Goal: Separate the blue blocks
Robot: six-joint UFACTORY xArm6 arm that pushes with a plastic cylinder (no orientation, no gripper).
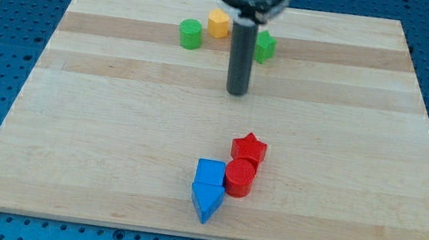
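Two blue blocks touch each other near the view's bottom centre: a blue cube (210, 172) and, just below it, a blue triangular block (206, 200). A red cylinder (239, 177) touches the blue cube's right side, and a red star block (249, 148) sits just above the cylinder. My tip (238, 93) is in the upper middle of the board, well above this cluster and not touching any block.
Near the view's top edge stand a green cylinder (190, 33), a yellow hexagonal block (218, 24) and a green block (265, 46) partly hidden behind the rod. The wooden board (93, 145) lies on a blue perforated table.
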